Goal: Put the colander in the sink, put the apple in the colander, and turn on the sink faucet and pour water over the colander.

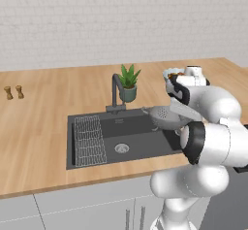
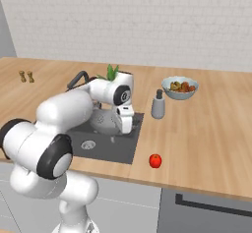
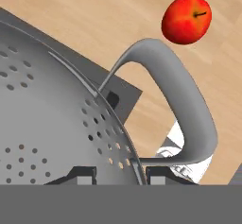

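Two-finger dark-tipped claw (image 3: pixel 111 175): closed on the thin rim of the silver-grey perforated metal colander (image 3: pixel 52 124), one tip inside the wall, one outside, just beside the root of the loop handle (image 3: pixel 189 109)

Colander: held over the right end of the large dark grey rectangular sink (image 1: pixel 97 162), at about rim level, not yet resting on the basin floor as far as the base views allow. Judged rigid and fairly light; smooth metal, so likely slippery under a narrow pinch. Gripped off-centre at the rim, hence prone to swing or tip about the fingers. Best hold judged to be the rim close to a handle, as now, or the handle loop itself. No fragility expected; a clatter if dropped

Small round red apple (image 2: pixel 155 160): on the pale wooden counter (image 2: pixel 216 129), near the front edge, to the right of the sink and apart from it. Judged firm, smooth, apt to roll; best taken across its middle

Slim dark grey bent-spout faucet (image 1: pixel 115 92): behind the sink, beside the green spiky potted plant (image 1: pixel 128 82)

Wire grid rack (image 1: pixel 89 140): at the sink's left end, round silver drain (image 1: pixel 121 148) to its right
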Tool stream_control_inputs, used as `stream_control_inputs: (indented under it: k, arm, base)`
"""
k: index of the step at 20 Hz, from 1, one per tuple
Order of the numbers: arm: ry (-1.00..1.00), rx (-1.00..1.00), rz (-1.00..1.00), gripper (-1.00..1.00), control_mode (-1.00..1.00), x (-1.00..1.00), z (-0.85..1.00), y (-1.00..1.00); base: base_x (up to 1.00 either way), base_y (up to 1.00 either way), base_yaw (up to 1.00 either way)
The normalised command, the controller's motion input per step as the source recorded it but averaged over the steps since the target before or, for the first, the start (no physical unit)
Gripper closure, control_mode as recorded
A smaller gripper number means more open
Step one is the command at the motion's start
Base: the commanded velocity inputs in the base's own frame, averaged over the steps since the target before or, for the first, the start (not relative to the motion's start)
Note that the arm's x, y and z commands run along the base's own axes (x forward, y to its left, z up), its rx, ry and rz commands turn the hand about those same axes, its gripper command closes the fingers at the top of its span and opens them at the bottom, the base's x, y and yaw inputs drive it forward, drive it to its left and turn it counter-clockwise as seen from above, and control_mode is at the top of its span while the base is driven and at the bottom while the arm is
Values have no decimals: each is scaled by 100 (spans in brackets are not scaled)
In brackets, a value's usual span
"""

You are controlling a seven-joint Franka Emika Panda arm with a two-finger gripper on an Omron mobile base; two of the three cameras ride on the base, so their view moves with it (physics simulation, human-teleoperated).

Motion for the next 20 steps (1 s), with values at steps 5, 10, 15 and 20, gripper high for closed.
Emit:
stream_control_inputs:
  k: [5, 10, 15, 20]
  arm:
    - [7, 11, 1, 100, -100, 4, -1, 49]
    - [0, 0, 0, 100, -100, 0, -17, 48]
    - [-9, 1, 0, 100, -100, 0, -21, 37]
    - [-11, 2, 0, 100, -100, 8, -47, 31]
  base:
    - [0, 0, 0]
    - [0, 0, 0]
    - [0, 0, 0]
    - [0, 0, 0]
